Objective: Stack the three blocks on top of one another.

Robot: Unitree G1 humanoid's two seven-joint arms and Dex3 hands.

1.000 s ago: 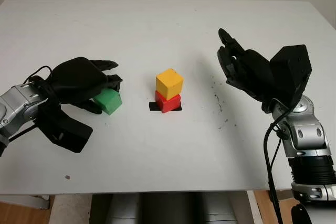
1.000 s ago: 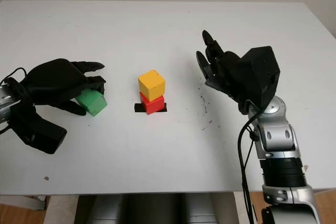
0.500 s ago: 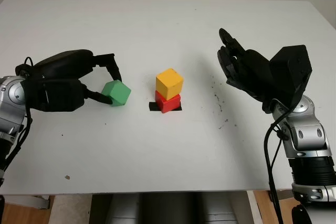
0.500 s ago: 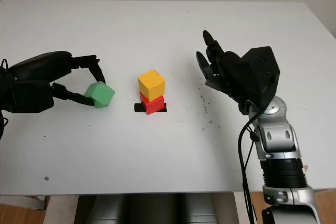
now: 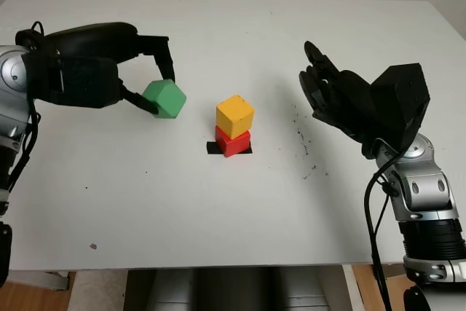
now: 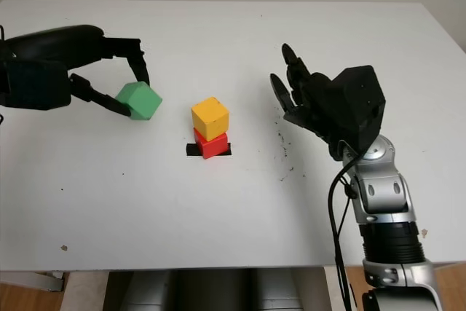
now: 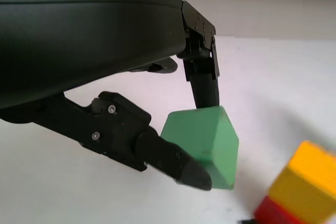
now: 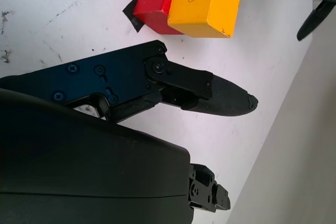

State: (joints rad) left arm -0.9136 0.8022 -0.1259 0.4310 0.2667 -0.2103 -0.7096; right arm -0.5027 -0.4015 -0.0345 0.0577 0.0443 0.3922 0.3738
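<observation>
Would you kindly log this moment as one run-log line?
left hand: holds green block above table | right hand: open, raised right of stack | yellow block on red block

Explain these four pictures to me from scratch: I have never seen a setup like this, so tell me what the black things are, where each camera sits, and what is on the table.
This is a humanoid robot with two arms, each ending in a black three-finger hand. Two pictures come from a pair of cameras on its head, looking down at a white table. The other two come from cameras on the wrists, very close to each hand.

On the table a yellow wooden cube sits on a red wooden cube, which stands on a small patch of black tape.

The left hand pinches a green wooden cube between its fingertips, lifted above the table beside the stack. The right hand is open, raised on the other side of the stack, holding nothing.

The job is to stack all three cubes; the green one is not yet on top.
</observation>
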